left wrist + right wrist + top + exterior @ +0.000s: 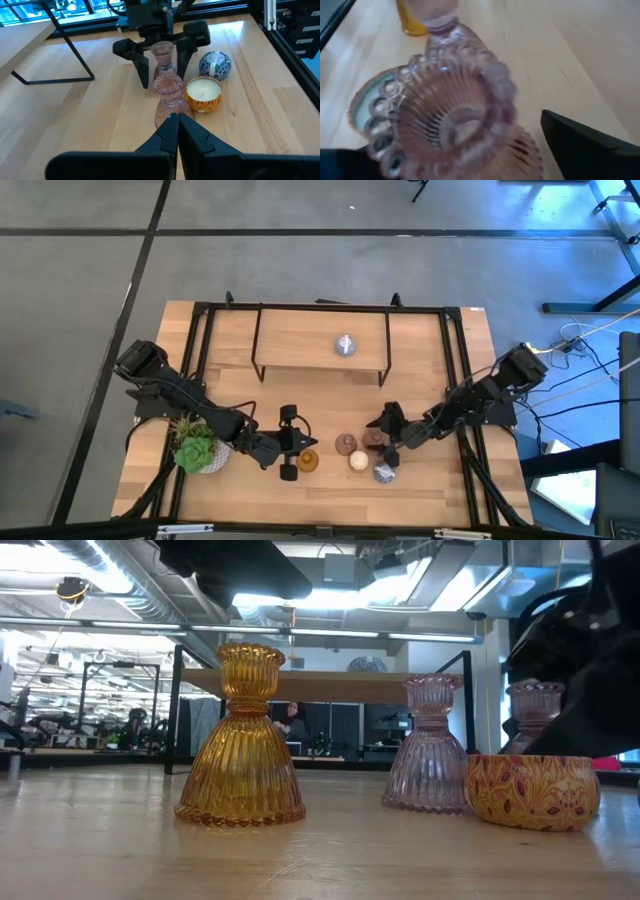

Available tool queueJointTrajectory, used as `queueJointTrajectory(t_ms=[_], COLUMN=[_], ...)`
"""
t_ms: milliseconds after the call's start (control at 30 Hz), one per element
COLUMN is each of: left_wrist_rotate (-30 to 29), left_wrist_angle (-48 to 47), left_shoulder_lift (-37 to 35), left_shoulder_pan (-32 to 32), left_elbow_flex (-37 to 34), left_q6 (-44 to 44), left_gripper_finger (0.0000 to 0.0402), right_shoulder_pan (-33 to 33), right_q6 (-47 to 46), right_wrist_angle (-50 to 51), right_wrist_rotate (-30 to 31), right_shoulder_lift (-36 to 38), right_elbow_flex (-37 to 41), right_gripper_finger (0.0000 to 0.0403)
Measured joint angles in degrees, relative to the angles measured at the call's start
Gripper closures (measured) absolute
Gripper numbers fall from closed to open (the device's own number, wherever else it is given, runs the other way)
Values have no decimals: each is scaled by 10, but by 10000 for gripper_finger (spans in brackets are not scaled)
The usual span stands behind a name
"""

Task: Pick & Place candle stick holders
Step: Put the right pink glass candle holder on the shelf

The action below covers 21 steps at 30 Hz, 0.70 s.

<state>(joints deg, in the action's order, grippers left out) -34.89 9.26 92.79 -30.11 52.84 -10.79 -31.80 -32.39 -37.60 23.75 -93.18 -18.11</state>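
Looking down from above, we see a wooden table (330,480) with a black metal frame and a raised shelf (320,345) at its far side, where one silvery holder (345,345) sits alone. Both dark arms reach in toward the near middle. A green succulent (197,450) in its white pot stands near the left corner, beside the left arm.

Next in size, the right gripper (388,430) has its fingers spread wide on either side of a pink ribbed glass holder (163,56), not yet pressing it. The left gripper (177,131) has its fingers pressed together with nothing between them, just beside the amber holder (242,735).

Smaller things cluster between the grippers: a second pink holder (169,100) stands upright, a patterned gold candle cup (204,94) sits just beside it, and a round blue-and-white holder (215,65) lies to the right of the cup.
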Motion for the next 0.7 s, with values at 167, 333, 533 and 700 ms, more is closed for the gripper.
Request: queueJointTrajectory(t_ms=[167,333,533,700], left_wrist_rotate=[0,0,0,0], left_wrist_angle=[0,0,0,-1], left_shoulder_lift=[0,0,0,0], left_shoulder_pan=[0,0,0,0], left_elbow_flex=[0,0,0,0], left_q6=[0,0,0,0], left_gripper_finger=[400,400,400,400], right_shoulder_pan=[8,8,8,8], right_q6=[-6,-1,3,13], right_wrist_angle=[-6,-17,-20,-28], right_wrist_rotate=[3,19,30,33], right_shoulder_lift=[-3,-1,-2,-3], right_elbow_flex=[0,-2,-2,-1], right_gripper_finger=[144,185,193,194])
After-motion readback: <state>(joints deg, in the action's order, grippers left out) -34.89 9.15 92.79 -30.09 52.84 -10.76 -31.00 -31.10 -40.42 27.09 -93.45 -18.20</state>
